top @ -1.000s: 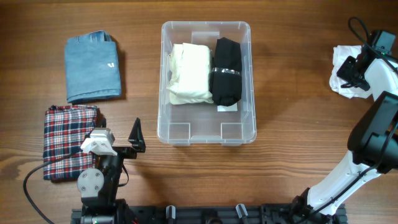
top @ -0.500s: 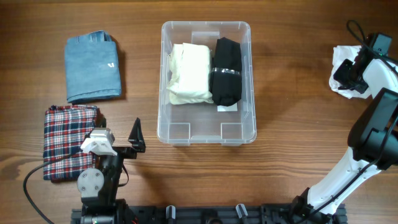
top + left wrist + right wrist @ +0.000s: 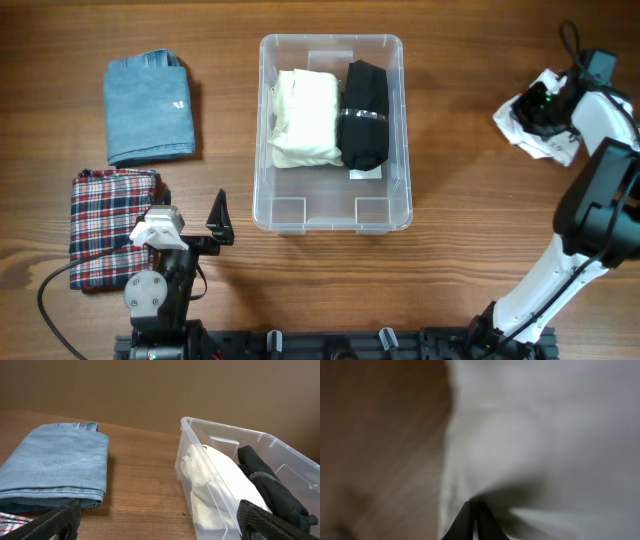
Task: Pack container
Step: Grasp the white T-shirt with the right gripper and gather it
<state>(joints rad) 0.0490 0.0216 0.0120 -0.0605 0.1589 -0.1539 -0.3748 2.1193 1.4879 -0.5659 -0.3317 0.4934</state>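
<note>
lower left of the overhead view: my left gripper (image 3: 191,207) sits parked with its jaws spread wide and nothing between them, just beside the plaid cloth (image 3: 105,225).

middle of the frame, toward the top: the container (image 3: 262,130) stands on the table (image 3: 450,250). a cream bundle (image 3: 305,118) fills its left half and a black bundle (image 3: 365,115) touches it on the right. the lower strip of the floor is bare.

upper left: folded denim (image 3: 150,108), untouched.

upper right edge: my right gripper (image 3: 532,108) is pinched fully closed on a fold of the white cloth (image 3: 512,122). the wrist view shows only white fabric at the tips.

judgement: the step in hand is fetching the white cloth. the next move calls for letting go of it on the table.
</note>
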